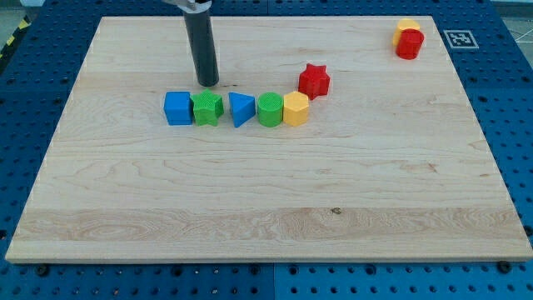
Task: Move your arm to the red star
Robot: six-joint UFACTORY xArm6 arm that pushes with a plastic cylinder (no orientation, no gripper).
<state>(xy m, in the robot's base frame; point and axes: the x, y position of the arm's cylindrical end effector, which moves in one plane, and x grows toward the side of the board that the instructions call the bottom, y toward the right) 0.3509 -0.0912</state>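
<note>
Nearest the camera lay the pale wooden board [266,225], its grained surface bare across the whole lower half of the view. It rested on a blue perforated table [25,100] that showed around its edges.

Above the board's middle, a row of five small blocks ran from the view's left to right: a blue cube [177,108], a green block of unclear ridged shape [206,108], a blue triangular block [241,109], a green cylinder [270,109] and a yellow hexagonal block [296,109]. The blue cube and the green block touched, as did the green cylinder and the yellow block; the blue triangular block sat between the pairs, close to both.

The red star-shaped block [314,80] stood just above and to the right of the yellow hexagonal block, nearly touching it.

The arm's dark rod came down from the view's top, and the tip [207,83] rested on the board just above the green ridged block, apart from it. It stood well to the left of the red star, with no contact. The arm carried no pincer, only this rod, so nothing was clamped.

Far off at the view's top right, a red cylinder [409,43] stood touching a yellow block [405,26] behind it, whose shape could not be made out. A small black-and-white marker tag [458,38] lay beyond the board's corner.
</note>
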